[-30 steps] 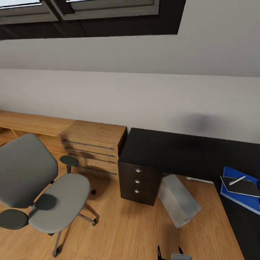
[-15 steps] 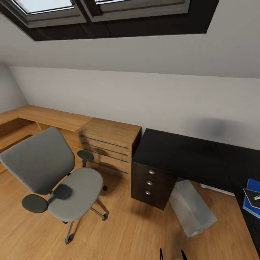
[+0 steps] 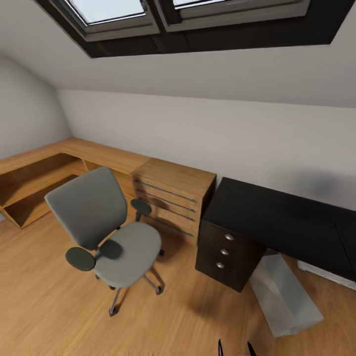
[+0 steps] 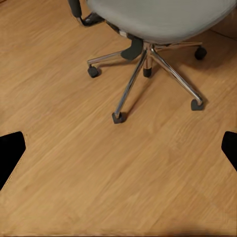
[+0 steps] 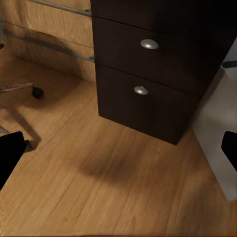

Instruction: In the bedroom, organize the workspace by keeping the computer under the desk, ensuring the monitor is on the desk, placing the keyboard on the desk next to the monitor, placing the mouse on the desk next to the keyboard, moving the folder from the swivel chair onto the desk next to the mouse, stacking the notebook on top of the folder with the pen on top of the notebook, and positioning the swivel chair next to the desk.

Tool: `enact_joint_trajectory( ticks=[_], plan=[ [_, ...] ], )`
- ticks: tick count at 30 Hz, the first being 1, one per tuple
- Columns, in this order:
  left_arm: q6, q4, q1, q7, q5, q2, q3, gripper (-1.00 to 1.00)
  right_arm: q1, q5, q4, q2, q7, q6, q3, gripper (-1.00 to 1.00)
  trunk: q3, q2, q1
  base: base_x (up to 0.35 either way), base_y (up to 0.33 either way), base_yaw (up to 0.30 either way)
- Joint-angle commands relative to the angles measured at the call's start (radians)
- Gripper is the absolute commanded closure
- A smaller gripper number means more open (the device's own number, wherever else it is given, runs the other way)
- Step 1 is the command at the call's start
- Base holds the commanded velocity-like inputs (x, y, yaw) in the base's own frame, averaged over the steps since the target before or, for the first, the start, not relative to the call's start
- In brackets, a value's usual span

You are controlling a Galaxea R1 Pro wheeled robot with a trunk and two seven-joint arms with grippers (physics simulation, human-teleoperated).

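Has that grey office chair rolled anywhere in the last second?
No. The swivel chair keeps its place beside the wooden drawer unit; the camera turned.

Even, soft daylight from dark-framed skylights (image 3: 148, 20). Diffuse shadow under grey swivel chair (image 3: 116, 237) and beside black wooden desk (image 3: 277, 222) on warm wooden floor (image 3: 49, 306). Slight wide-angle stretch at edges; render mildly soft, no glare.
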Motion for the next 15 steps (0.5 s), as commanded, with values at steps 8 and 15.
enact_joint_trajectory(
  ticks=[8, 15],
  plan=[
    [-0.002, 0.001, -0.001, 0.005, 0.004, 0.000, -0.008, -1.00, -0.001, -0.003, 0.003, 0.001, -0.004, -0.003, 0.010, -1.00, -0.002, -0.002, 0.000, -0.271, 0.115, 0.282],
    [-0.002, 0.001, -0.001, 0.005, 0.005, 0.001, -0.008, -1.00, -0.001, -0.003, 0.004, 0.002, -0.004, -0.003, 0.011, -1.00, -0.002, -0.002, 0.000, -0.237, 0.004, 0.282]
  ],
)
